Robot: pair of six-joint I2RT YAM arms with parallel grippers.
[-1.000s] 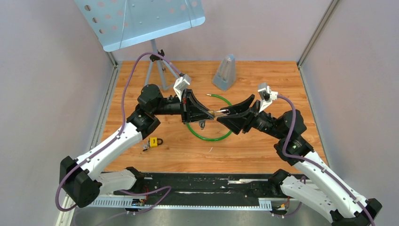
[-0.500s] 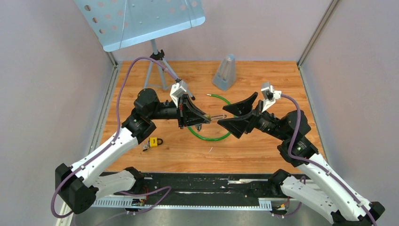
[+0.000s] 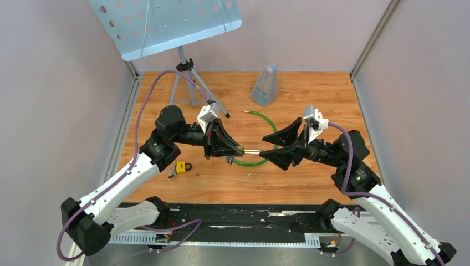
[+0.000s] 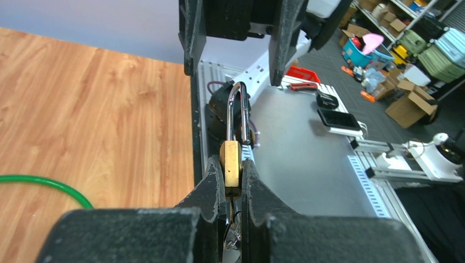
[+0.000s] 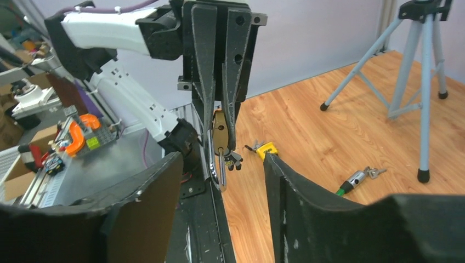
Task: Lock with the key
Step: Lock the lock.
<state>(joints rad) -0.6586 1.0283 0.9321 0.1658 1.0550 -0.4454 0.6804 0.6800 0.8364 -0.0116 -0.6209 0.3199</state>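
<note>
My left gripper (image 3: 238, 148) is shut on a brass padlock (image 4: 231, 163). Its steel shackle (image 4: 237, 112) points out toward my right gripper (image 3: 268, 150). A small bunch of keys (image 5: 233, 159) hangs from the padlock's underside. The right gripper is open and empty, and its fingers (image 4: 191, 38) stand on either side of the shackle's end without touching it. In the right wrist view the padlock (image 5: 220, 133) sits between the left gripper's fingers (image 5: 204, 71), just ahead of my right gripper (image 5: 222, 164). I cannot tell whether the shackle is latched.
A yellow padlock (image 3: 181, 167) lies on the wooden table left of centre. A green cable loop (image 3: 250, 163) lies under the grippers, and its metal end (image 5: 356, 179) shows in the right wrist view. A music stand tripod (image 3: 184, 77) and a grey metronome (image 3: 265, 84) stand at the back.
Both grippers have moved toward the near edge of the table. The left one has kept its hold on the padlock and the right one has stayed open.
</note>
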